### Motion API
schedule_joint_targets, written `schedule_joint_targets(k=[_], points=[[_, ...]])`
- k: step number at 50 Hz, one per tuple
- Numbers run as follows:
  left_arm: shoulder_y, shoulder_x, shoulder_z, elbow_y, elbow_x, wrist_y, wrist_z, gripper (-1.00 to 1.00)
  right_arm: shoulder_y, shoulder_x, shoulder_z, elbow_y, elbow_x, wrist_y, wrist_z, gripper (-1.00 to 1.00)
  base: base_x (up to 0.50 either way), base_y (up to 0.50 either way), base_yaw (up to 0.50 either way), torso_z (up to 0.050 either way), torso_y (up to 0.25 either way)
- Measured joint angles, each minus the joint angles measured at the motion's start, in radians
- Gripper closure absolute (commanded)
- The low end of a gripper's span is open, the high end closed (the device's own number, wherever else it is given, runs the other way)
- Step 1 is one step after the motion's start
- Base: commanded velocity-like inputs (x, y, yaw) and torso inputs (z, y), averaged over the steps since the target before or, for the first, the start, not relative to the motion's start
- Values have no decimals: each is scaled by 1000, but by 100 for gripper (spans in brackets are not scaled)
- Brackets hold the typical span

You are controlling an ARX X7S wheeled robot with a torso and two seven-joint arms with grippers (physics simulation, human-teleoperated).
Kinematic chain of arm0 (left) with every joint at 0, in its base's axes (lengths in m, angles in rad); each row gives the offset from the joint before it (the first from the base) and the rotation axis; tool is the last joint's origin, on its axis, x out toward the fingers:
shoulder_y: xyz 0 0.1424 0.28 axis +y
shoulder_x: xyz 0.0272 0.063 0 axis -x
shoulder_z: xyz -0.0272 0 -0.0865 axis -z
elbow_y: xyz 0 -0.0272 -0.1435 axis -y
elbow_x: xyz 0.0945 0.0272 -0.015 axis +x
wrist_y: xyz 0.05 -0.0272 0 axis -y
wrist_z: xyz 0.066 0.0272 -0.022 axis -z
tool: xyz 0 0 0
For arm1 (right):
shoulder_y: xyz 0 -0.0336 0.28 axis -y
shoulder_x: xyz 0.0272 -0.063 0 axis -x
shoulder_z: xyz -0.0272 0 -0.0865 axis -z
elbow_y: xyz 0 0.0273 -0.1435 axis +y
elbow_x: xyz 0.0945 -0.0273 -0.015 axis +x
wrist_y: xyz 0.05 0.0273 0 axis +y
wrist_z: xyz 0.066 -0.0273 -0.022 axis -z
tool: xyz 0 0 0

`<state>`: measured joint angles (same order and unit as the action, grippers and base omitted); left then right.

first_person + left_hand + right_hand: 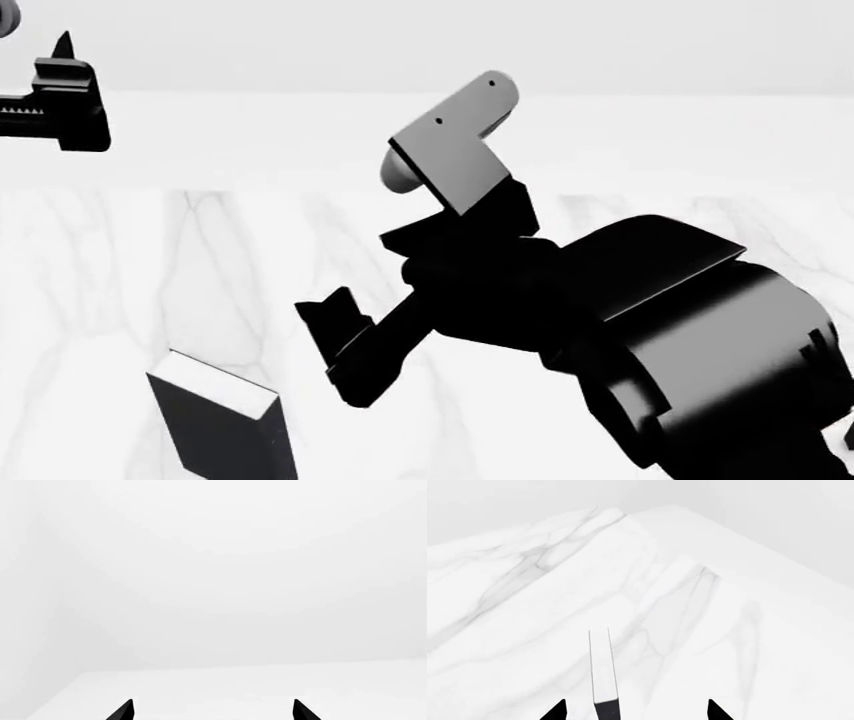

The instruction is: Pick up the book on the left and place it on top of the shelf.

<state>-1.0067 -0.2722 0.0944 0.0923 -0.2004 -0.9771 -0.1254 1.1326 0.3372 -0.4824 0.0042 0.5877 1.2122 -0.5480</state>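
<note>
Right arm [641, 320] fills most of my head view, big black housing closest to the lens, reaching down and left over the white marble surface [120, 290]. Right gripper [340, 345] sits at the end of it; from the head I only see a dark finger clump, so the spread is unreadable there. My right wrist view settles it: two black fingertips [557, 711] stand well apart at the frame edge, jaws wide, nothing clamped.

Book [220, 420] stands on the marble low and left in the head view, dark cover facing me, pale top edge lit. It's just below and left of the right gripper, apart from it as far as I can tell. In the right wrist view the same book [604, 680] shows edge-on: a thin white strip with a dark end, lying between the two fingertips but ahead of them, no contact that I can see.

Left gripper [54, 105] is up in the head view's top left corner, well away from the book. Left wrist view shows only blank white wall and a white ledge, with two fingertips [123, 711] set wide apart, empty.

Can't find the shelf in any view.
</note>
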Motion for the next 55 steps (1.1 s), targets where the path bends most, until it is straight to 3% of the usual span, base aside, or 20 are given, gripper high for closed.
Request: schedule_joint_targets(k=[55], points=[[0, -13, 14, -10, -13, 7, -8, -100, 35, -240, -197, 498, -110, -342, -122, -100, 0, 0, 0, 0, 0]])
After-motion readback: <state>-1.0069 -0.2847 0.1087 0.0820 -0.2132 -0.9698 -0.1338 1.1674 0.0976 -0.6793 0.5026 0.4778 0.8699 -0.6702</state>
